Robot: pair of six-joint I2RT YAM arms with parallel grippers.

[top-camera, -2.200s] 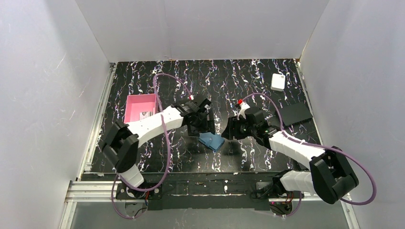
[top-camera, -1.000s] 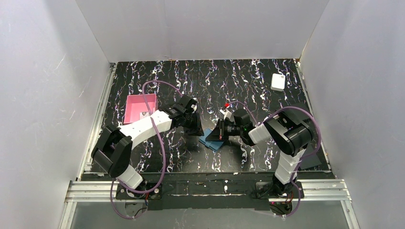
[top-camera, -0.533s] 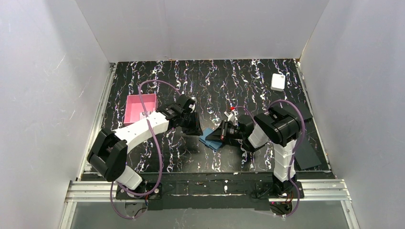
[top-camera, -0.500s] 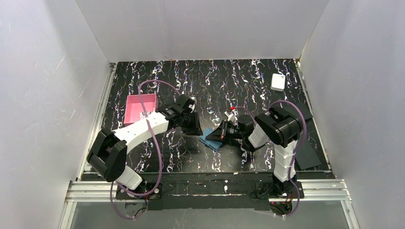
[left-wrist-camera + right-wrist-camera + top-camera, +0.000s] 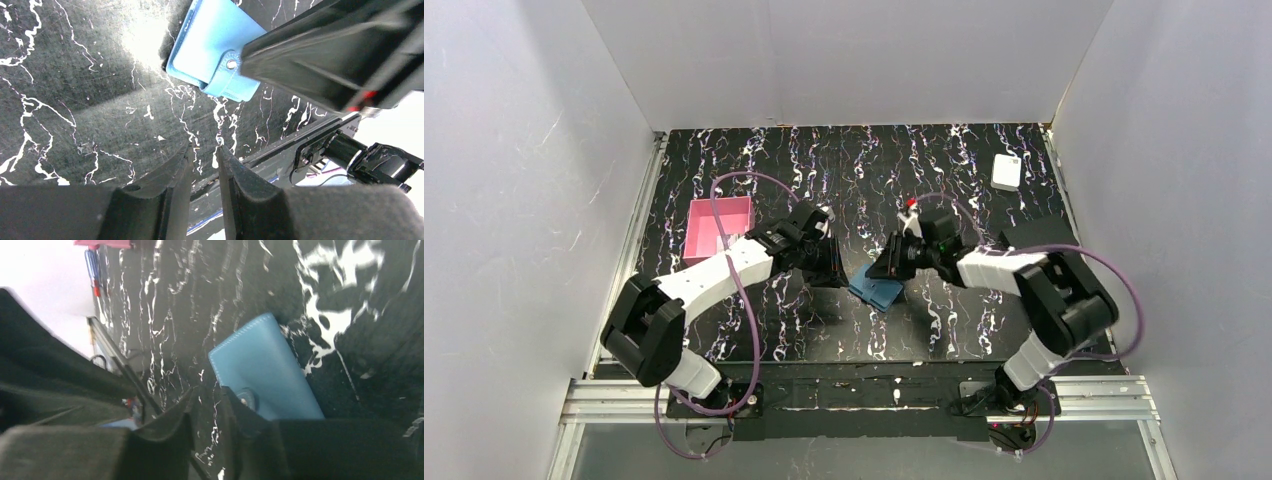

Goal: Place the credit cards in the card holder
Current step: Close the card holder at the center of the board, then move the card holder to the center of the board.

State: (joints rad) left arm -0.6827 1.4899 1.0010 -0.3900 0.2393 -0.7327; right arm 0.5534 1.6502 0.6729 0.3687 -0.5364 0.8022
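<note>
At the middle of the table (image 5: 944, 160), a little toward its near edge, lies the card holder (image 5: 876, 289), flat and folded shut, its snap tab (image 5: 230, 64) pressed down over the free edge. The right claw (image 5: 210, 397) is low over the holder's right side. Its jaws stand a narrow slit apart with nothing between them, and one finger lies right at the tab; whether it touches cannot be told. The left claw (image 5: 202, 152) hangs just left of the holder, apart from it, jaws likewise barely parted and empty. Farther left is the pink tray (image 5: 709, 215), partly hidden by the left arm; no credit cards can be made out with certainty in any view. A white box (image 5: 1006, 171) sits well apart at the far right.

Step in hand, as judged: opening the holder, with no card yet loaded. The next move calls for a fingertip worked under the tab to pop the snap while the other claw pins the body, since the light holder is likely to slide or lift rather than unfasten.
</note>
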